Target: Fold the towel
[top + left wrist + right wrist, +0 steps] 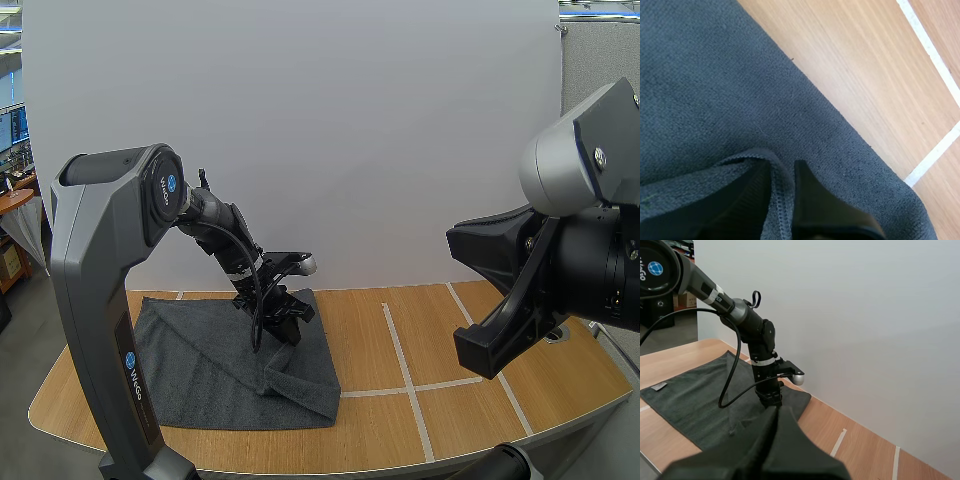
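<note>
on the left half of the wooden table [480,400] the dark grey towel [200,360] lies spread out, partly in one flat layer. my left gripper [283,328] is down on its far right part. the left wrist view shows the fingers [815,200] clamped on a stitched hem of the cloth, which rises as a small ridge between them. a raised crease runs from there toward the towel's near right corner. my right gripper [774,412] hangs well above the table's right side, away from the cloth, its fingers pressed together on nothing. i judge the fold under way: an edge is gripped, and one part is already laid over another. setting the edge down flat remains.
</note>
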